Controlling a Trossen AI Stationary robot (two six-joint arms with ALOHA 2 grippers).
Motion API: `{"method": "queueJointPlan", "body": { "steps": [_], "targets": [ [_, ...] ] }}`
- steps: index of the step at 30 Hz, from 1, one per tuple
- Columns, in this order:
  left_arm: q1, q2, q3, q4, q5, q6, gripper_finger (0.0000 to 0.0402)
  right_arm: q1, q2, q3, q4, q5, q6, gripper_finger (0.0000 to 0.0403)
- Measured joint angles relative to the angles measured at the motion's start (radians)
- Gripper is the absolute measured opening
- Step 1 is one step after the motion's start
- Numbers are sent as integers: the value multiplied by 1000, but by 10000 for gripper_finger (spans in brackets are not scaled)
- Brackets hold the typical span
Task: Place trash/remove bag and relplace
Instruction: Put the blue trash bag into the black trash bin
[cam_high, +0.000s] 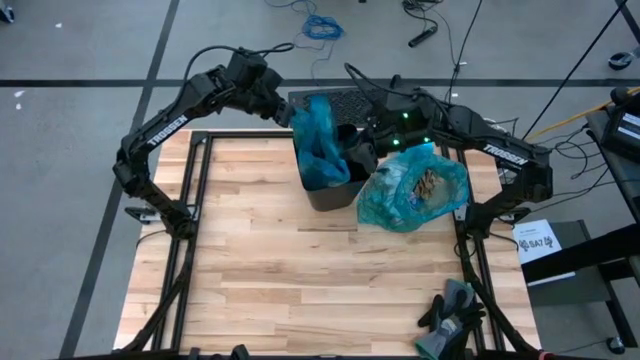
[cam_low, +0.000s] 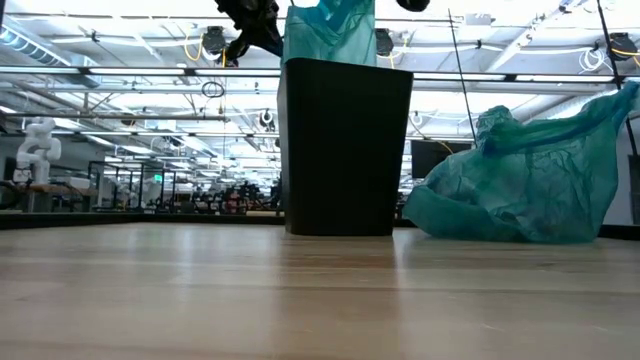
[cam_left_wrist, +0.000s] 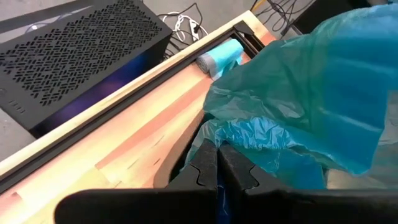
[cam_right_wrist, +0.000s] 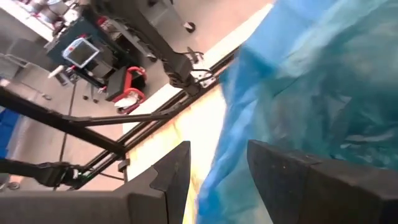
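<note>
The wooden table (cam_high: 300, 270) is seen from above with a black bin (cam_high: 335, 185) standing near its far edge. A fresh blue bag (cam_high: 322, 145) is draped into the bin mouth and rises above the rim. The left gripper (cam_left_wrist: 217, 177) is held at the far-left corner of the bin; its fingers (cam_left_wrist: 205, 168) are pressed together, with a fold of the fresh blue bag pinched between the tips. The right gripper (cam_right_wrist: 217, 168) is positioned over the bin's right side; its fingers (cam_right_wrist: 174, 168) are set apart, nothing is gripped, and blue film is seen just beyond them.

A full teal bag (cam_high: 412, 190) is lying on the table, touching the bin's right side. The trash (cam_high: 428, 185), brown and pale scraps, is visible through its film.

A roll of bags (cam_left_wrist: 219, 57) is lying at the table's far edge, beyond the left fingertips. Dark gloves (cam_high: 450, 315) are lying at the near right corner.
</note>
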Motion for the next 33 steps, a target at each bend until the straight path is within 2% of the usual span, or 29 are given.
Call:
{"method": "queueJointPlan", "body": {
  "steps": [4,11,18,21,25,33],
  "targets": [
    [2,0,0,0,0,1,0,26,4,0,1,48,-17,150],
    [1,0,0,0,1,1,0,67,53,0,20,71,-58,150],
    [1,0,0,0,21,1,0,78,86,0,-3,241,-73,144],
    [-1,0,0,-1,31,1,0,77,87,0,-43,263,-65,107],
    [-6,0,0,-53,34,4,0,69,88,0,-124,290,-55,17],
    [-27,-53,0,-265,31,55,0,69,60,0,-241,373,4,2]
  ]
}}
